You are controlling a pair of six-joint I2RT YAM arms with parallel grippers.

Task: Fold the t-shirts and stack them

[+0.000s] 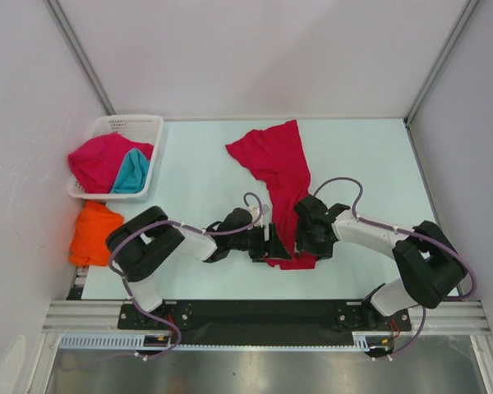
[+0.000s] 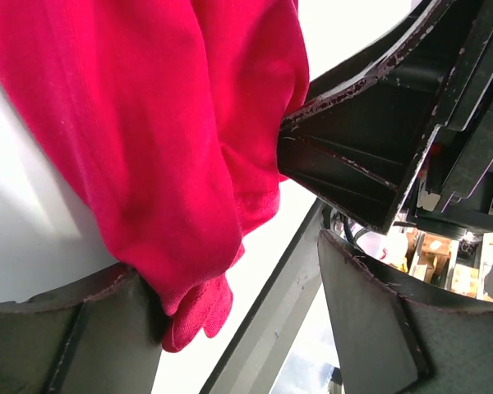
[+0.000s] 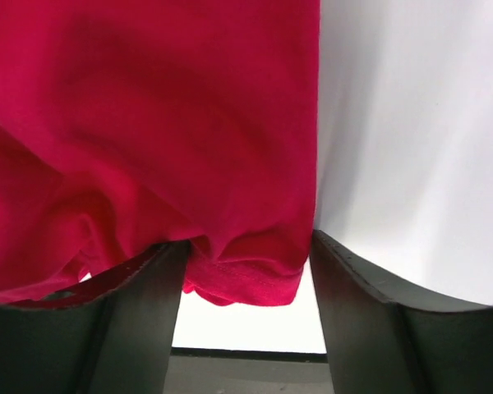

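A crimson-red t-shirt point(image 1: 275, 160) lies bunched in a long strip from the table's back centre to the front. My left gripper point(image 1: 276, 245) is at the left of its near end and my right gripper point(image 1: 306, 240) is at the right. In the left wrist view the left gripper point(image 2: 238, 283) is open, and the red cloth point(image 2: 148, 148) rests against its left finger point(image 2: 82, 336). In the right wrist view the right gripper point(image 3: 246, 254) is open, with the shirt's hem point(image 3: 246, 275) between its fingers. A second crimson shirt point(image 1: 99, 158) and a teal one point(image 1: 132, 172) lie in the basket. An orange shirt point(image 1: 94, 232) lies at the left.
The white lattice basket point(image 1: 140, 125) stands at the back left. White walls close the table on the left, back and right. The black rail with the arm bases point(image 1: 263, 312) runs along the near edge. The right gripper's black body point(image 2: 370, 156) is close in the left wrist view.
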